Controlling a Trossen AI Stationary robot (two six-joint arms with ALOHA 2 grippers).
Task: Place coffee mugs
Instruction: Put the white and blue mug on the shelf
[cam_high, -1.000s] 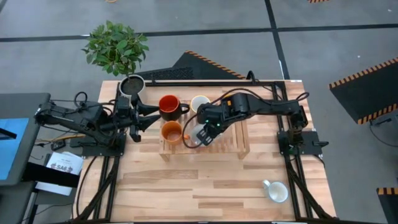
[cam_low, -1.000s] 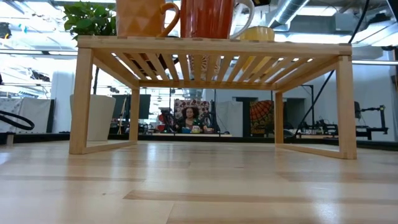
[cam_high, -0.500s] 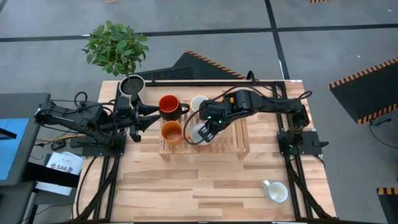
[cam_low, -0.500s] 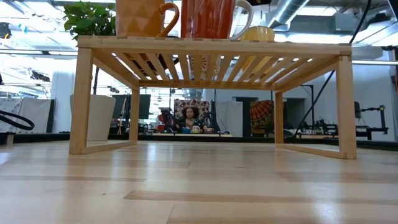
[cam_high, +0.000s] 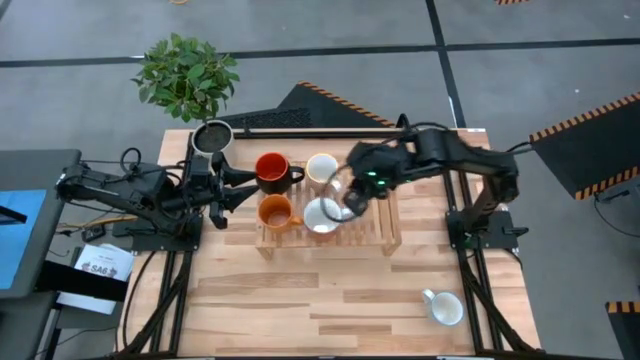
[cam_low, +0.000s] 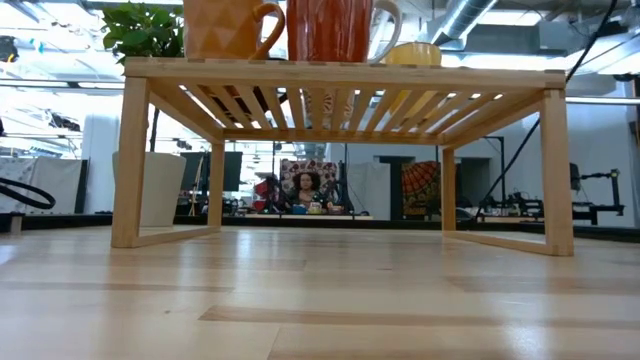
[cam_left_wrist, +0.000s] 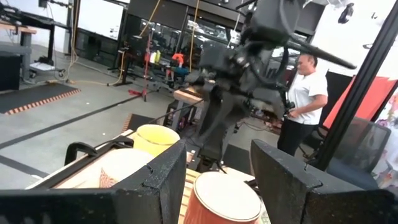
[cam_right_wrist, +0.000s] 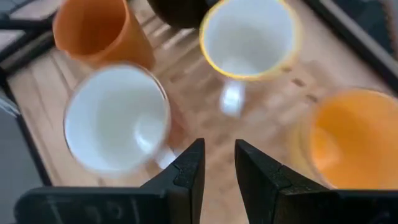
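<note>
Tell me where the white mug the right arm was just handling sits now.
In the high view the white mug stands on the wooden rack, right of the orange mug and in front of the pale mug; the right gripper hovers beside it.

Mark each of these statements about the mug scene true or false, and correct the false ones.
1. A white mug stands alone on the table near the front right corner. True.
2. The red mug sits on the wooden rack. True.
3. The right tool is gripping the orange mug. False: it hangs above the rack beside a pale mug, gripping nothing.
4. The left tool is over the middle of the rack. False: it waits at the rack's left edge, by the red mug.
5. A potted plant stands beyond the table's far left corner. True.
</note>
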